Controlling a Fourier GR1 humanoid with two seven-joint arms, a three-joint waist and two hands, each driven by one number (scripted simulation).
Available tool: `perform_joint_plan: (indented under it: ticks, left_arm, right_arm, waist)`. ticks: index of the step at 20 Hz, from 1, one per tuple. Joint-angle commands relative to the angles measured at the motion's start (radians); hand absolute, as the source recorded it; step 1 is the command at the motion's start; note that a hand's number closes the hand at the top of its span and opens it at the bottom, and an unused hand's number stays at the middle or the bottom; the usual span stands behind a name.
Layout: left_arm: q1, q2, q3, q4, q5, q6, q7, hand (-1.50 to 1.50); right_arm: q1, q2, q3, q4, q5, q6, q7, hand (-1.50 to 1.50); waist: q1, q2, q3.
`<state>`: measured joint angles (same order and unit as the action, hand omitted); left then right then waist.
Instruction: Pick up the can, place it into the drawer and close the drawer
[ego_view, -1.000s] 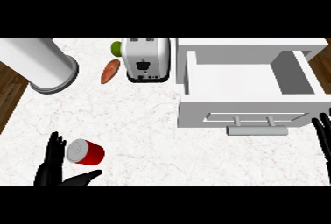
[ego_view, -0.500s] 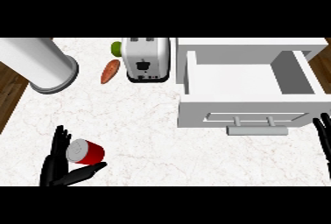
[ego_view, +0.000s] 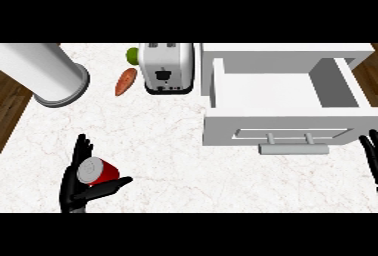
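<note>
A red can (ego_view: 99, 171) with a silver top stands upright on the counter at the lower left. My left hand (ego_view: 76, 182) is up against its left side, open, with straight fingers (ego_view: 81, 151) rising behind it and the thumb (ego_view: 112, 187) stretched out across its near side. The white drawer (ego_view: 229, 92) stands pulled out at the upper right, its inside bare, its front panel (ego_view: 221, 130) and grey handle (ego_view: 293, 148) facing me. My right hand (ego_view: 370, 156) rests open at the right edge, fingers up, just right of the handle.
A white toaster (ego_view: 169, 67) stands at the back, left of the drawer. A carrot (ego_view: 125, 81) lies beside it, with a green item (ego_view: 132, 54) behind. A large white cylinder (ego_view: 44, 75) occupies the back left corner. Dark wood floor (ego_view: 10, 105) shows past the counter's left edge.
My left hand has slid slightly right and forward, closer against the can, and its thumb now lies in front of it. The can, drawer and right hand have barely moved.
</note>
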<state>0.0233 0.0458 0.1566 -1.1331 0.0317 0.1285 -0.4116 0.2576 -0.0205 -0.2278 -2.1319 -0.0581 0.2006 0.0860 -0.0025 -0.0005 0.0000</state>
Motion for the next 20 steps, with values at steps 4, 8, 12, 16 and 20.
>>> perform_joint_plan:
  ticks: [4, 8, 12, 16, 20]
  left_arm:
    - [-0.016, -0.002, -0.028, -0.083, 0.012, 0.011, 0.077, 1.5]
    - [-0.088, -0.028, -0.018, 0.024, 0.046, -0.019, 0.006, 1.5]
    - [-0.002, -0.026, -0.047, -0.068, 0.069, -0.075, 0.012, 1.5]
    - [-0.124, -0.034, -0.052, -0.026, 0.061, -0.039, 0.039, 1.5]
    - [-0.257, 0.069, 0.031, 0.066, 0.118, -0.113, 0.069, 1.5]
  right_arm:
    - [0.07, 0.019, -0.015, -0.034, -0.031, 0.037, -0.031, -1.5]
    - [0.0, 0.019, -0.006, -0.027, -0.014, 0.008, 0.023, -1.5]
    - [0.025, 0.015, -0.063, -0.034, -0.07, 0.037, -0.001, -1.5]
    - [0.059, 0.018, -0.053, -0.05, -0.058, 0.048, -0.01, -1.5]
    - [0.027, 0.012, -0.007, -0.076, -0.033, 0.008, 0.058, -1.5]
  waist:
    - [0.0, -0.001, 0.0]
    - [0.0, 0.0, 0.0]
    - [0.002, -0.001, 0.0]
    - [-0.002, 0.0, 0.0]
    - [-0.005, 0.001, 0.0]
